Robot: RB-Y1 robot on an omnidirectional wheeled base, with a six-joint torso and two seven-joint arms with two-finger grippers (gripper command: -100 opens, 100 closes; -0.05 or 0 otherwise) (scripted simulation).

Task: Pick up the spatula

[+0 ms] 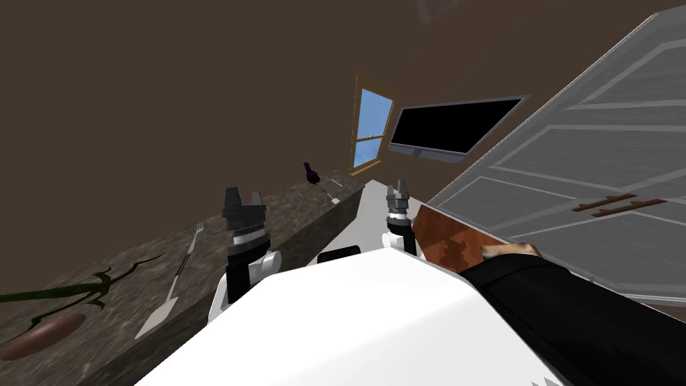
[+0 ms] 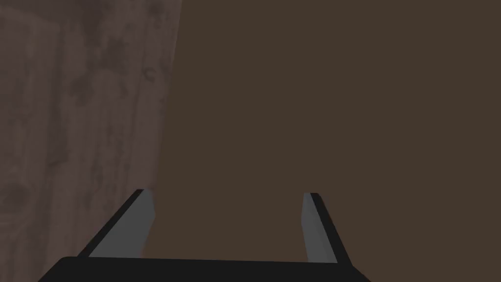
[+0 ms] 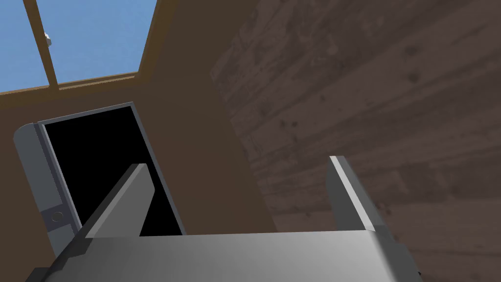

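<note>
Since the head camera is rolled pretty hard, the dark stone tabletop shows up as a slanted band, and its near end gets chopped off by the frame edge. The spatula lies flat on the tabletop, close to the front edge. Its broad blade points at that chopped-off end and its thin handle runs along the tabletop toward the far end. The handle tip looks kinda forked, and I honestly can't tell if that's part of it or a second utensil. Further toward the cut-off end of the tabletop there's a dark green twig and a brown oval thing, both partly out of frame. Way down at the far end of the tabletop sit a dark purple bottle and some small pale utensil that's too tiny to read, both well apart from the spatula. The left claw sits over the front edge of the tabletop, near the spatula's handle end but not touching it. Its fingers are spread wide with nothing between them, and I can't judge how high it is. The right claw is off the far end of the tabletop, its fingers also wide apart and holding nothing. Across from the tabletop's front edge a grey panelled door closes that side in.
</note>
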